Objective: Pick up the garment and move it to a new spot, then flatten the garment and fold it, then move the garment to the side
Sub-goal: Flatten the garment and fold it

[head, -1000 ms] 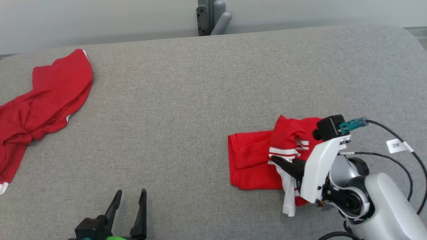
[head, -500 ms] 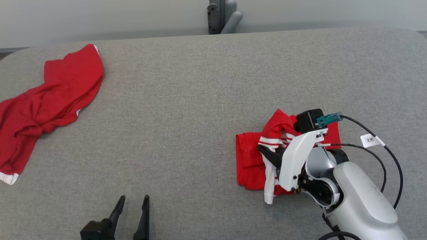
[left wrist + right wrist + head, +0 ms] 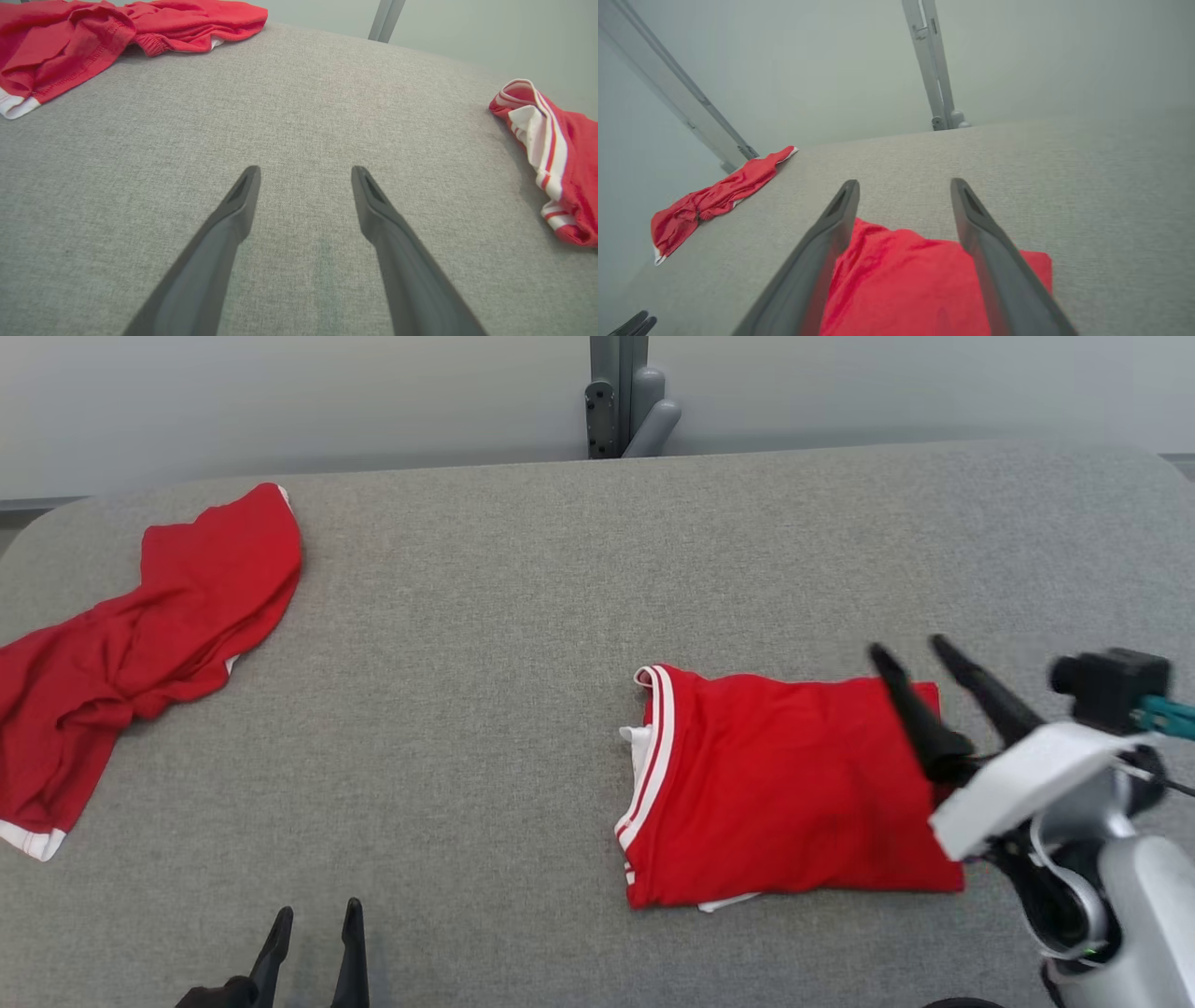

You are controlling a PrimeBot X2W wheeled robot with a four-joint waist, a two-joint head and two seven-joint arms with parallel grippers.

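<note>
The garment [image 3: 784,793] is red with white-striped trim and lies folded in a flat rectangle right of the grey table's middle. Its striped edge faces left. My right gripper [image 3: 907,646] stands open over the garment's far right corner, fingers apart and holding nothing. In the right wrist view the gripper [image 3: 904,183] points out over the red cloth [image 3: 901,280]. My left gripper [image 3: 317,910] is open near the front edge, well left of the garment. The left wrist view has that gripper [image 3: 306,170] over bare table, with the garment [image 3: 560,140] far off to its right.
A second red garment [image 3: 159,625] lies crumpled at the table's far left, also in the left wrist view [image 3: 93,32]. A grey metal post [image 3: 621,401] rises behind the back edge. The padded grey table [image 3: 485,663] has rounded corners.
My right gripper has opened and let go of the garment, then lifted away to the right. The garment, bunched up before, now lies folded flat. The head camera has shifted slightly.
</note>
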